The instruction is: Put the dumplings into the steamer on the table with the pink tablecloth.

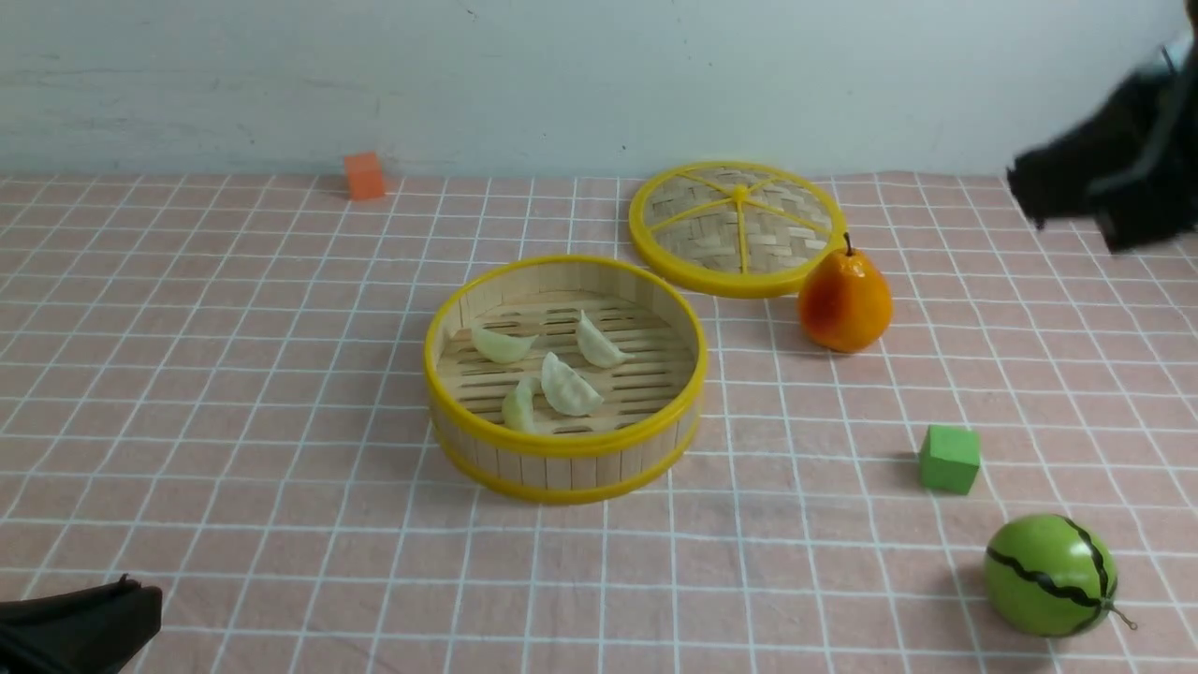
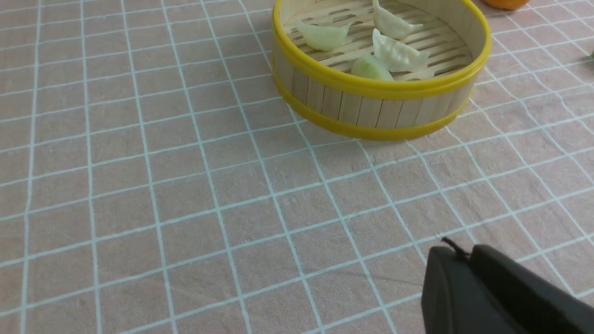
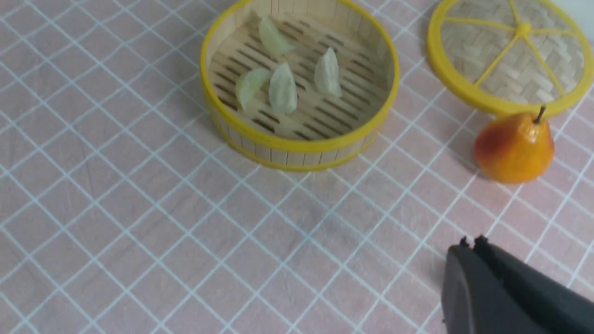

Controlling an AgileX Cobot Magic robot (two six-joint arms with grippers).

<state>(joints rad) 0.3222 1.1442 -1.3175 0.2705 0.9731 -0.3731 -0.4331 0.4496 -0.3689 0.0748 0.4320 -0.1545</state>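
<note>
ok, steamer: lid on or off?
Off. The flat woven yellow-rimmed lid lies behind the round bamboo steamer, whose slatted floor shows.

The left gripper (image 1: 131,599) shows only its dark tip at the near left corner of the front view, low down, its fingers together. High at the far right, the right gripper (image 1: 1058,201) hangs tilted, slightly blurred, its fingertips (image 3: 480,246) shut with nothing between them.

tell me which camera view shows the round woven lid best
The front view: it shows the woven lid whole, rim and spokes. The right wrist view has it cut off at the picture's edge; the left wrist view does not show it.
</note>
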